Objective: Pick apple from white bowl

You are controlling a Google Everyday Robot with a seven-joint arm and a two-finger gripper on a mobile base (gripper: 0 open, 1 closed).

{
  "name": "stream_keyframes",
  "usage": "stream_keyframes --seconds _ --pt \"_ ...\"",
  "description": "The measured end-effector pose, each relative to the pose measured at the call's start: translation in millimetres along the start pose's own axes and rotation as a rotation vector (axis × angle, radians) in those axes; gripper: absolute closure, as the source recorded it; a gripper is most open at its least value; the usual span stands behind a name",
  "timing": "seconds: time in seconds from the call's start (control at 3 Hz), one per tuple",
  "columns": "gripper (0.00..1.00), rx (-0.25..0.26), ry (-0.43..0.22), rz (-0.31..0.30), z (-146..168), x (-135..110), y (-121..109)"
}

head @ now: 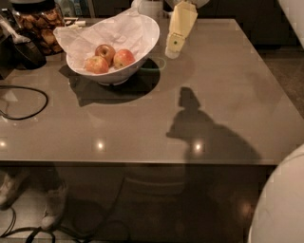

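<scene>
The white bowl (150, 37) stands at the back left of the grey table, lined with crumpled white paper. Three apples lie in it. The pinkish-red apple (124, 58) is the right one. A paler yellow-orange apple (97, 65) lies at the left and a darker red apple (105, 51) behind them. My cream-coloured gripper (173, 49) hangs above the table just to the right of the bowl's rim, pointing down and apart from the bowl. It holds nothing that I can see.
A jar of snacks (40, 23) and a dark object (23, 51) stand at the back left. A black cable (29, 102) loops on the table's left side. A white cup (151, 7) is behind the bowl. My white body (285, 204) fills the lower right.
</scene>
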State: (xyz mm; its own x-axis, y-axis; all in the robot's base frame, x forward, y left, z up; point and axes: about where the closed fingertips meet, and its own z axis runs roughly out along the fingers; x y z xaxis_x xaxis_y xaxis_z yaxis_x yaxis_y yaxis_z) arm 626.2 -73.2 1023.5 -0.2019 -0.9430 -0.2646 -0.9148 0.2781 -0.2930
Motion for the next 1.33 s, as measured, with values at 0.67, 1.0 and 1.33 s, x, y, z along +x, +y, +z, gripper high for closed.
stream_keyframes --seconds 0.67,1.0,1.33 --pt "0.00 -0.042 -0.097 0.023 24 -27 -20" --pt "0.00 -0.043 -0.175 0.004 48 -77 -56" --pt "0.00 -0.010 -0.206 0.007 48 -85 -66"
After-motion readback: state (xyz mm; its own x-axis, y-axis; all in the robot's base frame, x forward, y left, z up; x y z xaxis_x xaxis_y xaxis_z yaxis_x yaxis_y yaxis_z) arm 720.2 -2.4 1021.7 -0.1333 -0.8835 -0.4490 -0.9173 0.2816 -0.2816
